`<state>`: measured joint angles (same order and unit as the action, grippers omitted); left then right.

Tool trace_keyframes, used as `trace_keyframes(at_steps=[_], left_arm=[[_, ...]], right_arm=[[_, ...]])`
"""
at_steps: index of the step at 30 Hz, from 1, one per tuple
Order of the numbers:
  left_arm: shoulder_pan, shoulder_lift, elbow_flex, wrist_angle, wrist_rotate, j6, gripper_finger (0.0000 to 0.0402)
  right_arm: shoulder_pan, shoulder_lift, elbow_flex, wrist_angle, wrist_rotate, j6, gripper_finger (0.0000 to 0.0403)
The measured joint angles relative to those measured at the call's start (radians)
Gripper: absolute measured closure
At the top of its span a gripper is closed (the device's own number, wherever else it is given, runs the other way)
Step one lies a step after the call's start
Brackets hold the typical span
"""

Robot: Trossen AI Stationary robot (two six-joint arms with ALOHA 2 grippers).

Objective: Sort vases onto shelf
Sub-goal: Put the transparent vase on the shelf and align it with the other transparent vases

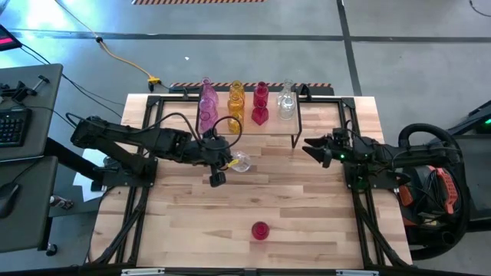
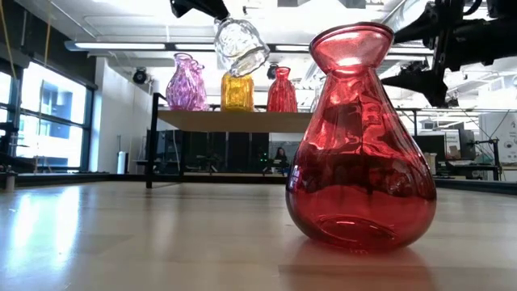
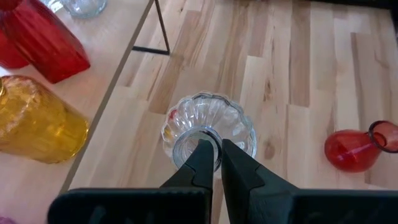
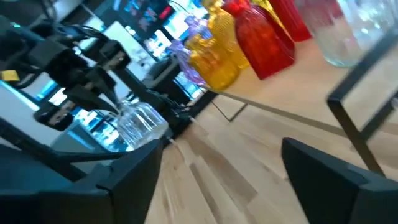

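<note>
The shelf (image 1: 270,129) stands at the table's far middle and carries several vases: pink (image 1: 207,107), amber (image 1: 235,101), red (image 1: 260,104) and clear (image 1: 286,102). In front of its near edge my left gripper (image 1: 229,159) is shut on a clear ribbed vase (image 3: 208,124), held well above the table and tilted (image 2: 241,44). A red vase (image 1: 261,230) stands upright on its base near the table's front edge. My right gripper (image 1: 311,147) waits open at the shelf's right end, holding nothing. My left gripper pinches the clear vase's rim (image 3: 217,151), one finger inside the mouth and one outside. The fingers come slanting down from the table's left. The vase is lifted clear and tilted, its body pointing away from the fingers.
The shelf's thin black legs (image 1: 294,140) stand on the tabletop beside the held vase. Bare wood lies between the shelf and the red vase (image 2: 361,145). Black arm frames run along both side edges of the table (image 1: 138,222).
</note>
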<state>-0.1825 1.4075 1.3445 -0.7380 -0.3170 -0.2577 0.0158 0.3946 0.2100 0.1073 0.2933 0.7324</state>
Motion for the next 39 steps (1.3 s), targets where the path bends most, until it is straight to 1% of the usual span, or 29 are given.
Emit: trace_keyframes(at_steps=[5, 7, 16, 19, 23, 25, 29, 34, 39], left_arm=[[0.000, 0.000, 0.001, 0.007, 0.002, 0.000, 0.0399], [0.000, 0.000, 0.001, 0.007, 0.002, 0.000, 0.0399], [0.000, 0.000, 0.001, 0.007, 0.002, -0.002, 0.0399], [0.000, 0.000, 0.001, 0.007, 0.003, -0.002, 0.0399], [0.000, 0.000, 0.001, 0.007, 0.003, -0.002, 0.0399], [0.000, 0.000, 0.001, 0.007, 0.003, -0.002, 0.0399], [0.000, 0.000, 0.001, 0.014, 0.004, -0.001, 0.0399], [0.006, 0.000, 0.001, 0.063, 0.031, 0.000, 0.0399], [0.021, 0.000, 0.001, 0.065, 0.046, 0.000, 0.0399]], right_arm=[[0.000, 0.004, 0.000, 0.016, -0.014, -0.065, 0.0024], [0.000, 0.005, 0.000, 0.007, -0.015, -0.083, 0.0008], [0.000, 0.005, 0.000, -0.010, -0.003, -0.086, 0.0013], [-0.004, 0.005, 0.000, 0.028, 0.086, -0.070, 0.0013], [-0.016, 0.005, 0.000, 0.138, 0.208, 0.042, 0.0013], [-0.028, 0.005, 0.000, 0.193, 0.189, 0.048, 0.0013], [-0.040, 0.029, 0.000, 0.318, 0.049, -0.005, 0.0013], [-0.035, 0.121, 0.000, 0.497, 0.035, -0.029, 0.0013], [-0.034, 0.236, 0.000, 0.609, 0.023, -0.026, 0.0013]])
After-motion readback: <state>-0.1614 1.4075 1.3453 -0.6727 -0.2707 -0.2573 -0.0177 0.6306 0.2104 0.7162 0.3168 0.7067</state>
